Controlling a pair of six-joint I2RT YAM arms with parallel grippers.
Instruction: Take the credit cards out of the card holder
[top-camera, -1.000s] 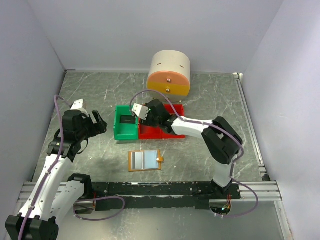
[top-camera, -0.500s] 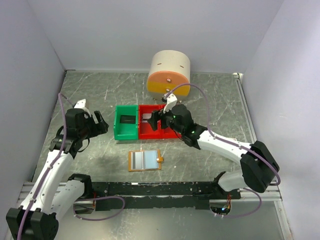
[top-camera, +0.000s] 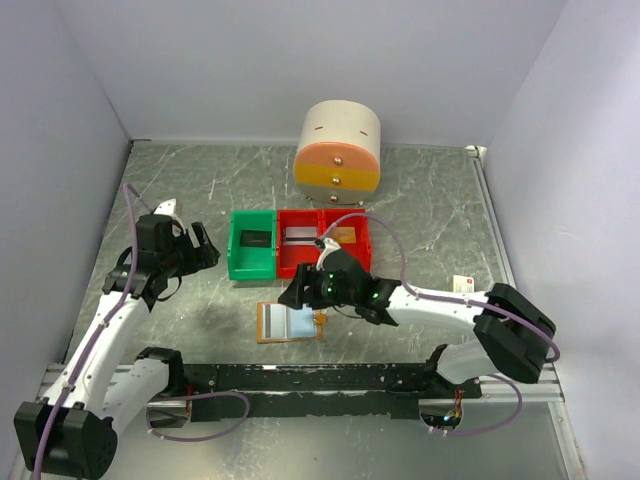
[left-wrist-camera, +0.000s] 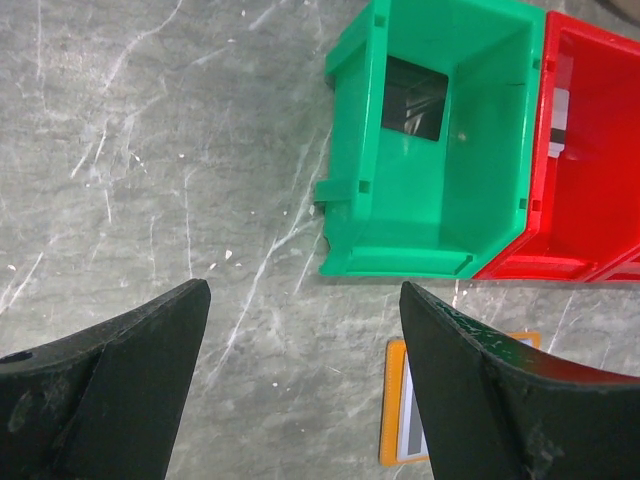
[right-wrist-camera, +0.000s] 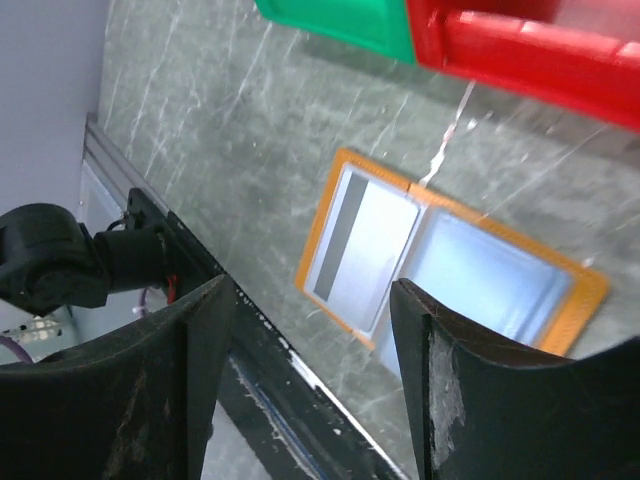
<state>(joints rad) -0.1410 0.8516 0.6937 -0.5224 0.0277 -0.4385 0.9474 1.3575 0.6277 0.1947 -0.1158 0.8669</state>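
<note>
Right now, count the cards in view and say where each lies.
4: dark card in the green bin, striped grey card and gold card in the red bin, second striped card in the card holder. Pockets may hide more.

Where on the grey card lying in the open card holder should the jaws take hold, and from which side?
On the grey card, probably the long edge beside the fold, from above with a tilt: it lies flat in the card holder, and the orange rim hems its other three edges.
</note>
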